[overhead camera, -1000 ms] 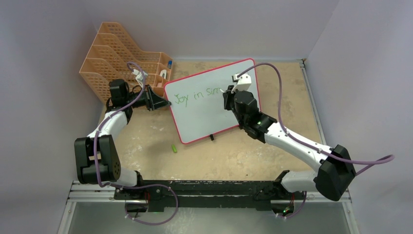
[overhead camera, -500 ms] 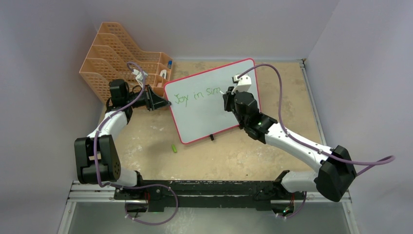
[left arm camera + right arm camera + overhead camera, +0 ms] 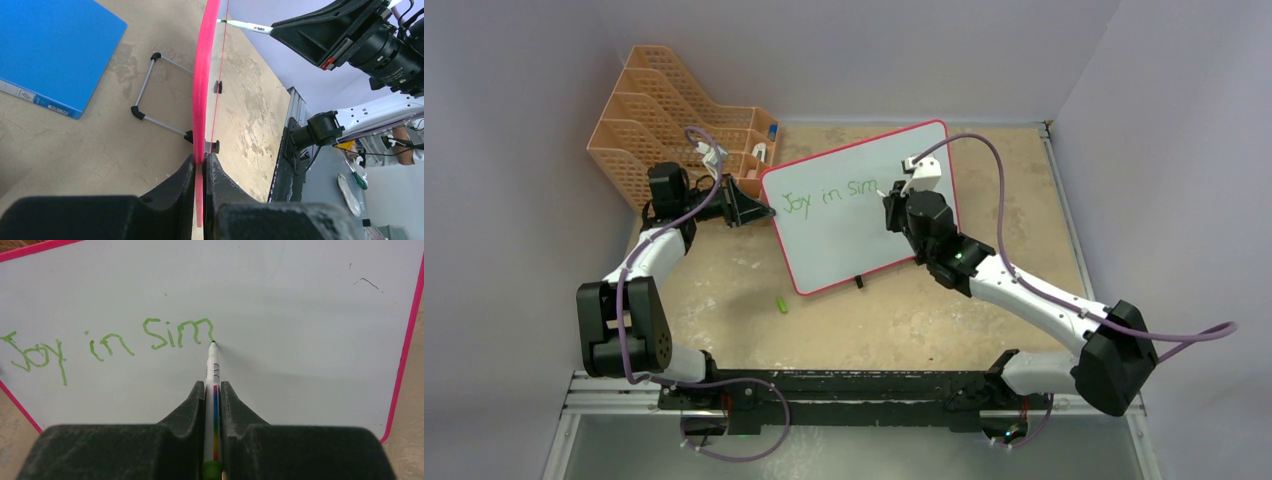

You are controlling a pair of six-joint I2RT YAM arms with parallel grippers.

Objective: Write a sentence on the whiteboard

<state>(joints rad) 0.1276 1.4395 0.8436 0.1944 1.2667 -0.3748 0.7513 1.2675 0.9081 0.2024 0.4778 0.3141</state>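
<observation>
at mid-table, pinches left edge of board (image 3: 854,240) in left claw (image 3: 200,165), likely bracing it against pen pressure. clamps marker (image 3: 213,365) in right claw (image 3: 213,387), tip touching board just after "sim" of sentence (image 3: 152,334).

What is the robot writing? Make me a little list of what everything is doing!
Writing: sentence reads "Joy in Sim" in green
Board: whiteboard propped on its wire stand
Left arm: left gripper shut on the whiteboard's edge
Right arm: right gripper shut on the marker
Pen tip: touching the board just after the "m"
Nearby: small green object, orange rack, blue folder
</observation>
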